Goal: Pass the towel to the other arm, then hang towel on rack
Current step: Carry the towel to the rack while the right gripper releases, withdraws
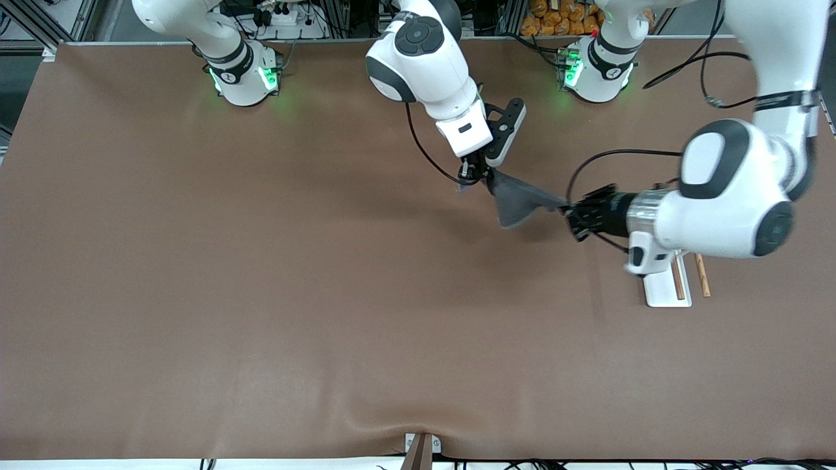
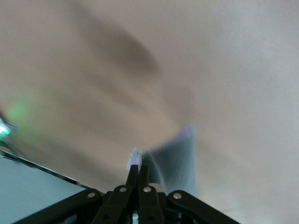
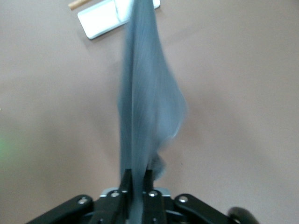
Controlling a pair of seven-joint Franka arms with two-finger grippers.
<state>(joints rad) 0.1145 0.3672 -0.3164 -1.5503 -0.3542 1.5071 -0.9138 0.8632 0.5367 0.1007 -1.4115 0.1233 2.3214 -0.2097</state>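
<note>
Right hand [image 1: 471,175] pinches one end of the towel [image 1: 519,199], which stretches taut above the tabletop [image 1: 261,294] to the left hand [image 1: 573,219], clenched on its other end. Rack [image 1: 673,284] seemingly sits just under the left arm.

Soft matt grey cloth towel [image 1: 519,199], smooth white rack [image 1: 663,290] base with wooden rods, matt brown table [image 1: 261,294].
</note>
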